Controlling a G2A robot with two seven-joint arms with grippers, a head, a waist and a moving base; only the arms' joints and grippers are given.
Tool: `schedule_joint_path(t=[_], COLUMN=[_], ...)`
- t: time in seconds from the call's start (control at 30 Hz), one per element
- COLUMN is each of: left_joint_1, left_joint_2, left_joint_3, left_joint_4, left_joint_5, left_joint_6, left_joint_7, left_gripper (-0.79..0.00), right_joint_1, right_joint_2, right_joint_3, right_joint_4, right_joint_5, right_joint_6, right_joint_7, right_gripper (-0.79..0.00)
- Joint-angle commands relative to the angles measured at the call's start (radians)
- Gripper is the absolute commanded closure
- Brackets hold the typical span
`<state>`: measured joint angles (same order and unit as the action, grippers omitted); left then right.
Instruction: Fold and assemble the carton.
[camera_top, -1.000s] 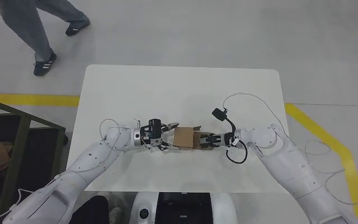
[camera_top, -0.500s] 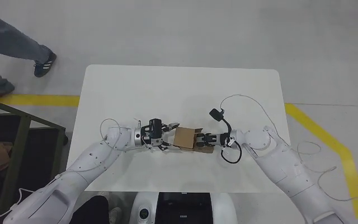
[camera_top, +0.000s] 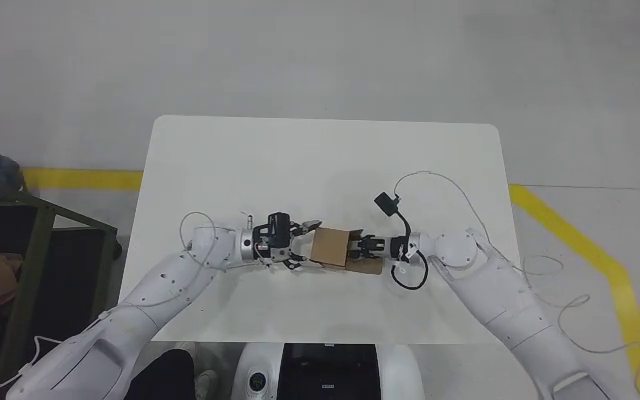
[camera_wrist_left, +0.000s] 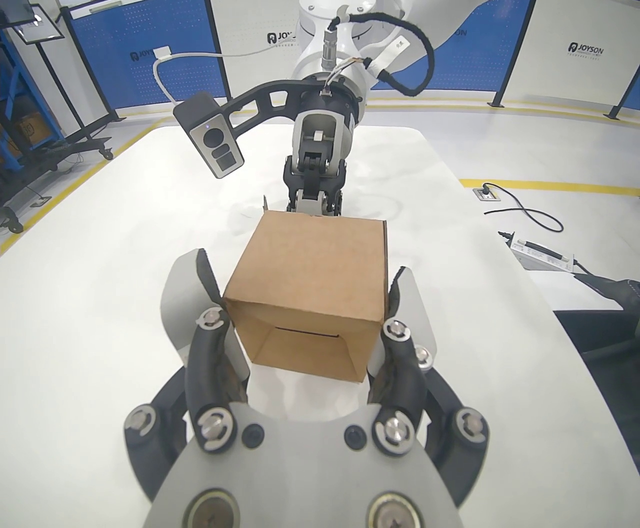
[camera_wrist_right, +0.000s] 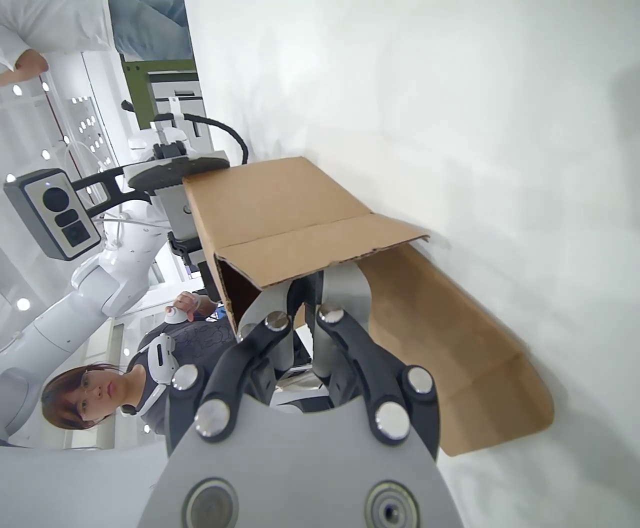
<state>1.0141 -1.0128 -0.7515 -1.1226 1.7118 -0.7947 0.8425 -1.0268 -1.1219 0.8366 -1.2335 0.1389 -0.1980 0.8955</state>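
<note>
Lying near the white table's (camera_top: 320, 160) middle, the brown cardboard carton (camera_top: 333, 245) is being flanked by the wide-spread left gripper (camera_wrist_left: 303, 287) and met at its far flaps by the narrowed right gripper (camera_wrist_right: 312, 287).

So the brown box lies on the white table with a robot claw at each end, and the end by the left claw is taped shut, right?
Not quite. The end of the box by the left claw is closed by folded flaps, not taped shut: the left wrist view shows them. The rest holds: brown box on the white table, the right claw at its other end.
</note>
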Motion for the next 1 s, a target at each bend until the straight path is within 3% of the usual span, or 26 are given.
schedule_joint_path(t=[0.0, 0.7, 0.97], left_joint_1=[0.001, 0.003, 0.005], left_joint_2=[0.0, -0.003, -0.001], left_joint_3=[-0.001, 0.002, -0.004], left_joint_4=[0.0, -0.01, -0.006], left_joint_5=[0.001, 0.002, 0.003], left_joint_6=[-0.001, 0.001, 0.0], left_joint_7=[-0.001, -0.023, -0.018], left_gripper=[-0.591, -0.6, -0.597], right_joint_1=[-0.005, -0.019, -0.027], right_joint_2=[0.001, -0.038, -0.03], right_joint_3=[0.005, -0.036, -0.006], right_joint_4=[-0.003, 0.033, 0.033], right_joint_5=[0.004, 0.07, 0.051], right_joint_6=[0.002, -0.015, -0.023], right_joint_7=[0.005, -0.052, -0.028], right_gripper=[0.0, 0.0, 0.0])
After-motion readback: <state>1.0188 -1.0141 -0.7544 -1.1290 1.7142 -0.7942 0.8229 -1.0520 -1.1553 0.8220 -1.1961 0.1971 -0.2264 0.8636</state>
